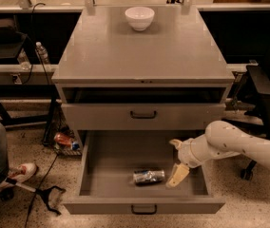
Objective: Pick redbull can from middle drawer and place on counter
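The redbull can lies on its side on the floor of the open middle drawer, near its front. My gripper comes in from the right on a white arm and hangs inside the drawer, just right of the can and apart from it. One pale finger points down toward the drawer floor, the other sits higher; the gripper is open and empty. The grey counter tops the cabinet.
A white bowl stands at the back of the counter. The drawer front above is shut, with a dark gap over it. A clear bottle is at the left, a person's shoe and a grabber tool on the floor, a chair at the right.
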